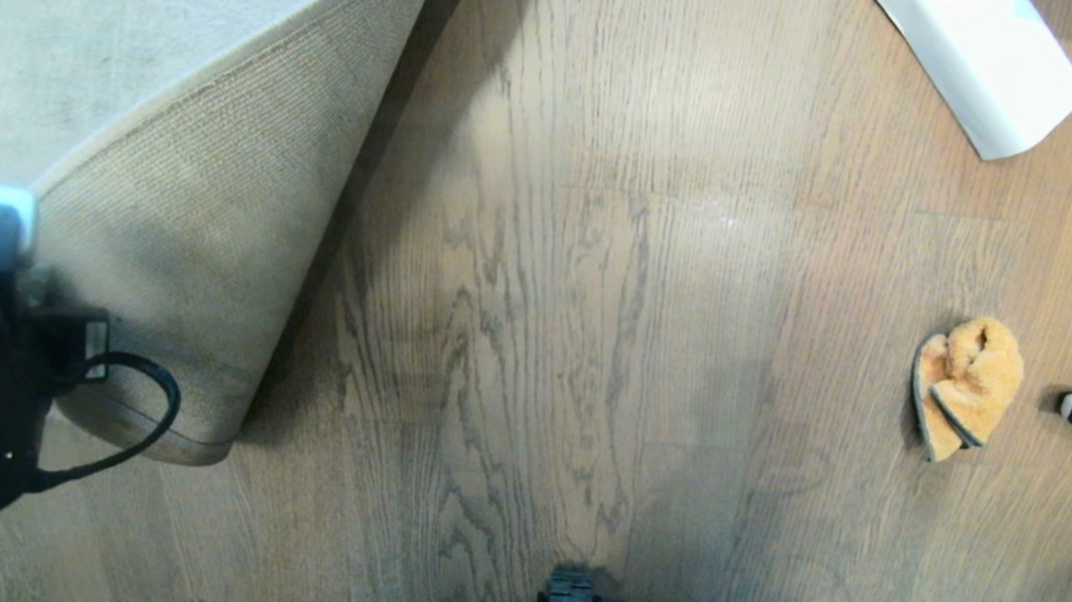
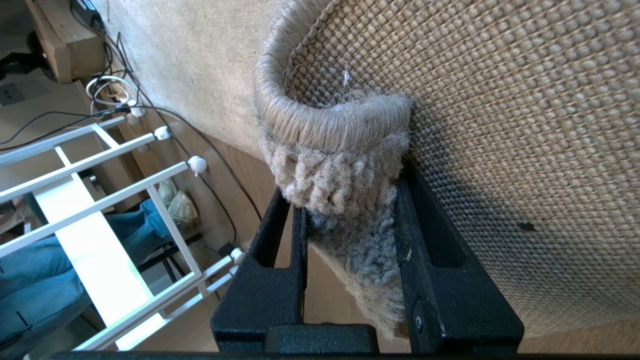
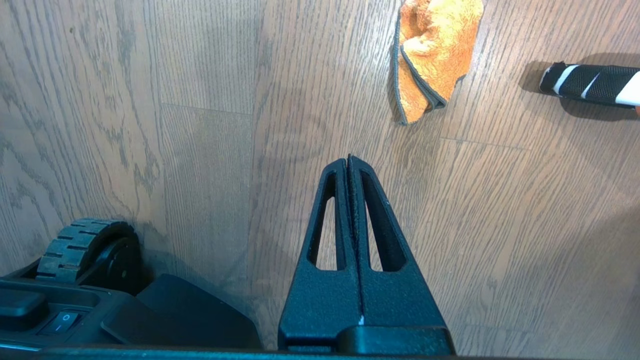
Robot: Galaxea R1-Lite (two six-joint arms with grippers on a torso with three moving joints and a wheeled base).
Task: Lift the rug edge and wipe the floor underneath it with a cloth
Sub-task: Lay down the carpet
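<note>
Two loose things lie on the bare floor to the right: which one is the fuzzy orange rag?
The cloth, crumpled on the floor ahead of the shut right gripper. The white rolled sheet is smooth and lies farther off.

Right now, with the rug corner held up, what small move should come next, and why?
Probably open the right pincer and reach for the cloth: it is shut and empty, the cloth lies loose on the floor, and the left pincer already clamps the rug edge.
</note>
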